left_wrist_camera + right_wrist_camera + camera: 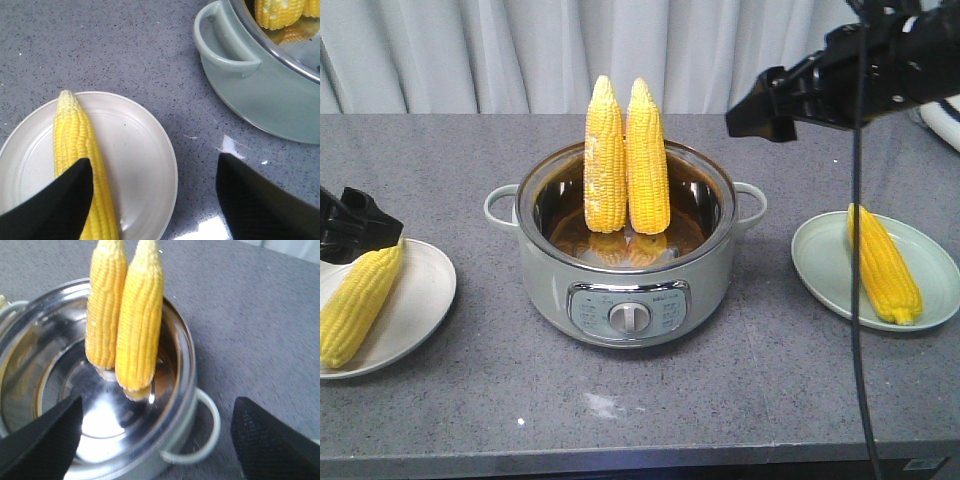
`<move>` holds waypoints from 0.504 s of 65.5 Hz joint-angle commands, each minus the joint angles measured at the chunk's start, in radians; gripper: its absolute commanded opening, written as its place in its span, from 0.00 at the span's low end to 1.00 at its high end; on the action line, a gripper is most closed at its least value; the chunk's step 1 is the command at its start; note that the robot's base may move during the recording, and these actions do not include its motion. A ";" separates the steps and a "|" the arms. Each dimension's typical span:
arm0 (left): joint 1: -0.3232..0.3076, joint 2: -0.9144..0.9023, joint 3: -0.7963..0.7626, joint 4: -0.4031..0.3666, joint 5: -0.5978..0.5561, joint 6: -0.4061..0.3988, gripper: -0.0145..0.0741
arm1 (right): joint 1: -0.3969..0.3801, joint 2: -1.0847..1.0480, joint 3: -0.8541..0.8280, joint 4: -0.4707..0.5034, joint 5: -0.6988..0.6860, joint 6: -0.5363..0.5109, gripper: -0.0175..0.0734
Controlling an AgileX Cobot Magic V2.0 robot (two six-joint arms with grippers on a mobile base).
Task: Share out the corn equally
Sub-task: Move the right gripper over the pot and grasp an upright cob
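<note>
The corn was split three ways. The whitish-patched cob (605, 158) and the cleaner cob (648, 160) stood upright and touching in the cooker pot (545, 270), butts on its shiny floor and pale tips well above the rim. Whether they leaned on the back wall could not be told. Standing so, their upper halves were clear of the pot, which I judged made them easy to pinch from above or from the side.

A third cob (358, 300) lay flat on the white plate (420, 290) on the robot's left. A fourth cob (885, 265) lay flat on the pale green plate (820, 255) on its right. Each plate sat on the grey worktop (740, 390), apart from the pot. With one cob per plate the shares were even, and two were left to deal out, presumably one to each side.

The left end effector (155, 200) hovered low over the white plate's far edge, fingers spread wide and clasping nothing. One finger crossed over the third cob in the wrist view, but I could not tell if it touched. The right end effector (157, 440) hung in the air above and to the right of the pot, likewise spread and empty. Its wrist view was aimed at the standing pair, and I judged it was placed to reach for the cleaner cob, the one on its side.
</note>
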 commanded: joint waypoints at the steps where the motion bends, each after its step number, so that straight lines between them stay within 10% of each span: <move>1: -0.004 -0.027 -0.019 -0.024 -0.051 0.002 0.74 | 0.002 0.038 -0.090 0.096 -0.046 -0.066 0.83; 33: -0.004 -0.027 -0.019 -0.024 -0.051 0.002 0.74 | 0.002 0.377 -0.417 0.293 0.029 -0.274 0.78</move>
